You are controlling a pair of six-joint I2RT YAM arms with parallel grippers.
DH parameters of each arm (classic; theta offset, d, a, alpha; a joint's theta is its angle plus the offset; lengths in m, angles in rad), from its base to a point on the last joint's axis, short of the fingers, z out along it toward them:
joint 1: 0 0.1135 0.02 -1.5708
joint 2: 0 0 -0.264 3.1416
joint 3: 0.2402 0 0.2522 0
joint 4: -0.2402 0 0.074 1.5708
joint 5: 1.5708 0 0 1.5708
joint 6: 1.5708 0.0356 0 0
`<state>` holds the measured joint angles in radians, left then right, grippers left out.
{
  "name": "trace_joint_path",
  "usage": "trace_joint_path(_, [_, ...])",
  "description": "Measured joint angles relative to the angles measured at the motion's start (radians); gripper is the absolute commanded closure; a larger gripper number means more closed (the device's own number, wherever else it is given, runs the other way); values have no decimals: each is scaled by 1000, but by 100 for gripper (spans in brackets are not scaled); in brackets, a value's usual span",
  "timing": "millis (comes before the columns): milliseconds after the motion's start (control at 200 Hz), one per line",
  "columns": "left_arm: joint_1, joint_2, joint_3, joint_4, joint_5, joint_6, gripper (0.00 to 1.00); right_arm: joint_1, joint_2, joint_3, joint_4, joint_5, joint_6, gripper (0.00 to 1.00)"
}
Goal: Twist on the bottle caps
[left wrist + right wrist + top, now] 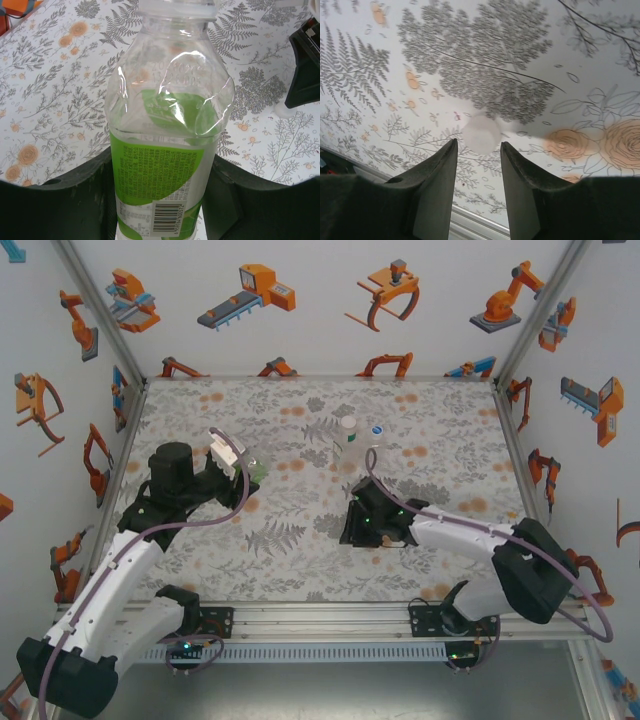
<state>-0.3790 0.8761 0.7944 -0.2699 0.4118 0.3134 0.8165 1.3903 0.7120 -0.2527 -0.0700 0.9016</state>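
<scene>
Top view: left arm reaches over the left side of the floral-print table [300, 560]. The left gripper [243, 464] is at a green-tinted clear plastic bottle [254, 466]. Right arm folds low, with the right gripper [355, 530] at mid-table. Two other clear plastic bottles [348, 430] stand toward the far edge; their tops are too small to read.

Left wrist view: dark fingers [75, 200] clamp the bottle's green label on both sides. Its mouth is cut off at the top of the frame.

Right wrist view: the fingers stand narrowly apart, gripping nothing. A small pale round cap [481, 133] lies flat on the table just past the tips, its outline blurred.
</scene>
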Motion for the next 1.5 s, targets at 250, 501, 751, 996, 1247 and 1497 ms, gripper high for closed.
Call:
trace_joint_path(250, [0,1,0,0,0,0,96,103,119,171,-142,137,-80,54])
trace_joint_path(501, [0,6,0,0,0,0,96,163,223,229,-234,221,-123,52])
trace_joint_path(751, [0,6,0,0,-4,0,96,169,259,232,-241,231,-141,55])
trace_joint_path(996, [0,9,2,-2,-5,0,96,171,263,235,-240,244,-155,60])
trace_joint_path(1247, [0,10,4,-8,-6,0,96,174,264,236,-241,248,-164,58])
trace_joint_path(1497, [0,15,5,-8,-6,0,97,174,264,246,-245,248,-171,68])
